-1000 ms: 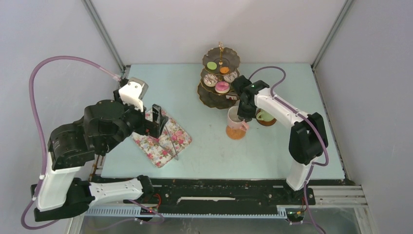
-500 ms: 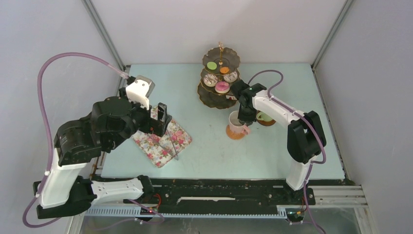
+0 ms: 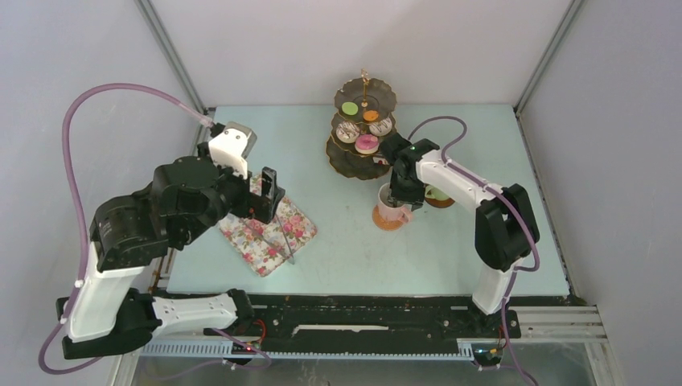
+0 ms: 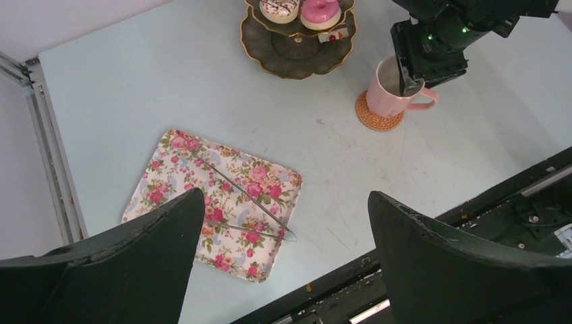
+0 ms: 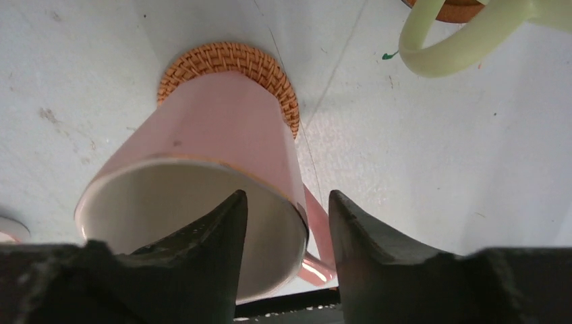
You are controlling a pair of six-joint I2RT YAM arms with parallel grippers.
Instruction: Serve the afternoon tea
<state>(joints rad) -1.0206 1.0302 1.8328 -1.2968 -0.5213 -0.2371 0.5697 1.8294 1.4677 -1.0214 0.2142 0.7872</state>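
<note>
Astride pink cup (image 5: 222, 135), right end effector (image 5: 287, 197) (half-open)

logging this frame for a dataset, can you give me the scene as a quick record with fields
pink cup: standing on a woven coaster
right gripper: open, straddling the pink cup rim
light green cup: on a second coaster, beside the pink cup
cakes: on the tiered stand
left gripper: open, empty, over the floral tray
tongs: lying on the floral tray

An upright pink cup (image 3: 392, 203) stands on a round woven coaster (image 3: 388, 219), right of table centre, with a light green cup (image 3: 438, 193) just right of it. Farther back, a pink doughnut (image 3: 367, 144), white doughnut (image 3: 347, 132), green cake (image 3: 349, 108) and orange cake (image 3: 371, 116) sit on a tiered stand (image 3: 352, 166).
</note>
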